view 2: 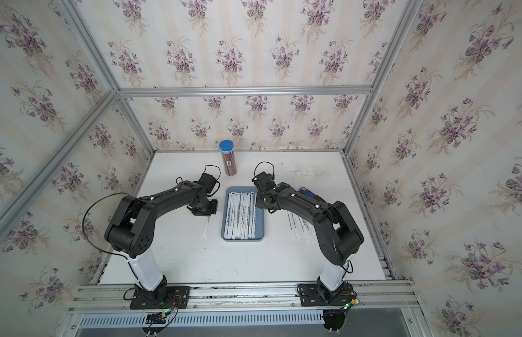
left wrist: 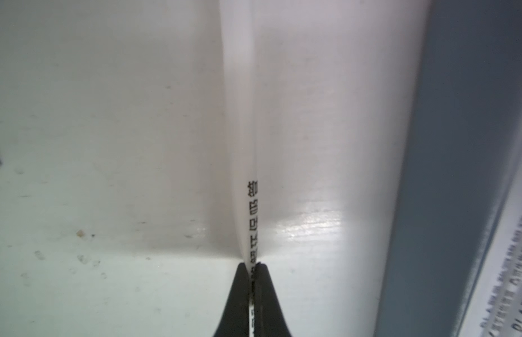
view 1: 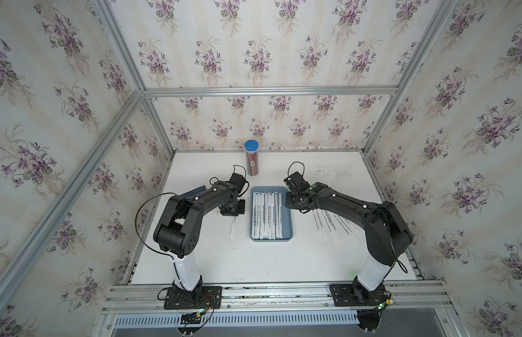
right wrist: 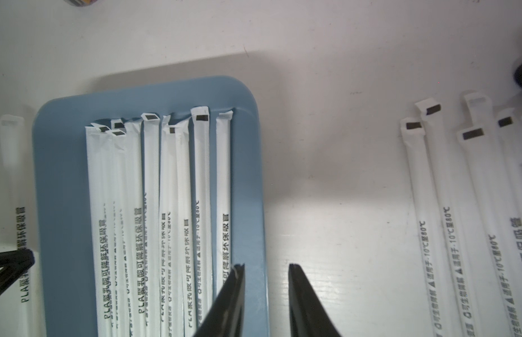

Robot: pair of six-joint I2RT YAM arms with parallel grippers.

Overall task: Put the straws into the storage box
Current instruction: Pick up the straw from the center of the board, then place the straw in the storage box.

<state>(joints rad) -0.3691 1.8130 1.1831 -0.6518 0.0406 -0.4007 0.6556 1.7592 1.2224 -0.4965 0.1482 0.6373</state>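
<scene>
Left end effector (left wrist: 252, 266) pressed together on a single white paper-wrapped straw (left wrist: 241, 140), pinching it partway along, the black lettering running in between the black fingertips (left wrist: 239, 294).

Seen from above, with the back wall at 12 o'clock, the visible length of that straw (view 1: 232, 228) reaches toward 6 o'clock from under the end effector. It lies just at 9 o'clock of the blue-grey box (view 1: 289, 224), parallel to the box's long side and apart from it. Whether the straw rests on the white surface (view 1: 224, 262) or hangs just above it cannot be told.

The box sits at the centre of the surface, between the two arms, and holds a row of straws (view 1: 268, 216) packed side by side along its length.

At 3 o'clock of the box, the right end effector (right wrist: 265, 267) hangs over the rim with its fingers (right wrist: 306, 306) spread and nothing between them. One finger overlaps the outermost boxed straw in the wrist view, but does not touch it.

Further out at 3 o'clock, a loose fan of straws (view 1: 330, 226) lies on the surface, well apart from the box and partly under the right arm.

At 12 o'clock, near the back wall, a clear tube (view 1: 251, 159) with a blue cap stands upright, holding red pencils.
</scene>
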